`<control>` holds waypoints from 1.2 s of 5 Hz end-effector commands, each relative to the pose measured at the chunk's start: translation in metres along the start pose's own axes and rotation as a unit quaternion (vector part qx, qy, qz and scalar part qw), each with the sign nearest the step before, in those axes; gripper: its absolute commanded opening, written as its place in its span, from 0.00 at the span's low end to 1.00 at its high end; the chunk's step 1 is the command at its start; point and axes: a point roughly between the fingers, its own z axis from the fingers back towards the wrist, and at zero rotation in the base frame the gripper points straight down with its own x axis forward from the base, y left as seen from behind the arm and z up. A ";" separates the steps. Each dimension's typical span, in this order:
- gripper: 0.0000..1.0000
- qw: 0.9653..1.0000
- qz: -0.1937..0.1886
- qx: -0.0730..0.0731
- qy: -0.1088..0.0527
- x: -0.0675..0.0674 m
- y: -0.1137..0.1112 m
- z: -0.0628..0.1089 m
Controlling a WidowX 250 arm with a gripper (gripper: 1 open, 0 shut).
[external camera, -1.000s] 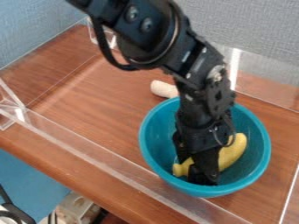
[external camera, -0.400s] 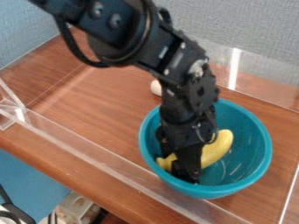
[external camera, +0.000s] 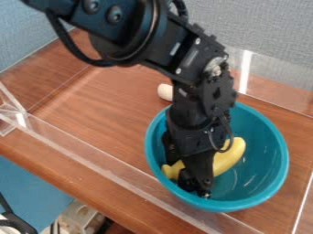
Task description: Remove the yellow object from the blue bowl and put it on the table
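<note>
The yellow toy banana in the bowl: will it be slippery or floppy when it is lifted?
The toy banana looks smooth and glossy, so probably somewhat slippery. It keeps its curve in the jaws, so likely stiff. Curved, it may rock when set on the table.

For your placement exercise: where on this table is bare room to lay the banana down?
Bare table stretches left of the blue bowl, between the near clear wall and the far edge. It is crowded at the bowl, where the pincer grips the banana, and behind it, by the mushroom toy.
</note>
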 end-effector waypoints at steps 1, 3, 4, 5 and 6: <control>0.00 1.000 -0.011 0.012 -0.023 0.008 -0.004 0.015; 0.00 0.999 0.031 0.026 -0.025 0.018 -0.015 0.035; 0.00 0.999 0.007 0.027 -0.029 0.014 -0.004 0.048; 0.00 0.999 -0.006 0.030 -0.035 0.009 0.015 0.065; 0.00 0.999 -0.009 0.036 -0.040 0.000 0.043 0.083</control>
